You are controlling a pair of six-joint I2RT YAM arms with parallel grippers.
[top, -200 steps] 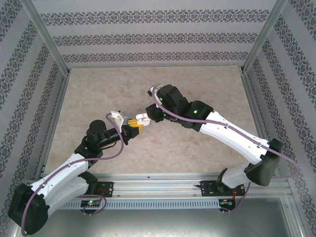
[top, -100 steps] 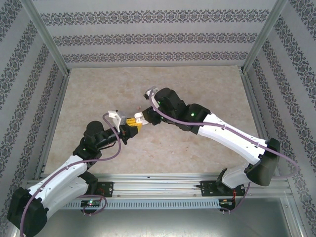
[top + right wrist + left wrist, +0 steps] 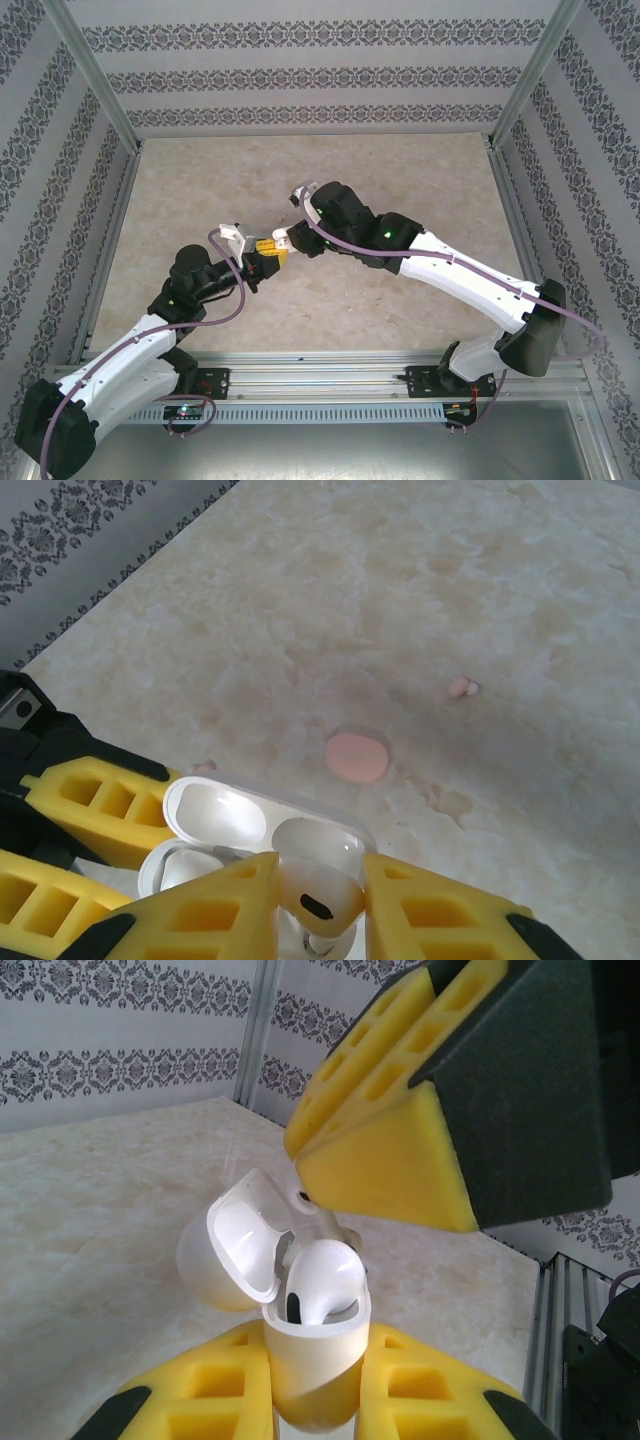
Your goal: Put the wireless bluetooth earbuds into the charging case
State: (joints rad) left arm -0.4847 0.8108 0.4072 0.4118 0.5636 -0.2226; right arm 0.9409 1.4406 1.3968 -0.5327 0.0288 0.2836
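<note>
Nearest the arm bases, the left gripper is clamped on the lower body of a white case, with a yellow finger pressing on each side and the case's mouth turned away from the wrist. The lid is swung open to one side. Just past it, the right gripper is closed on a white earbud. The earbud's rounded head sits in the mouth of the case, but I cannot tell whether it is fully seated. In the top view the two grippers meet tip to tip over the middle of the table. Beyond them a round pink case lies on the table. Farther on, well apart from it, lies a pink earbud.
</note>
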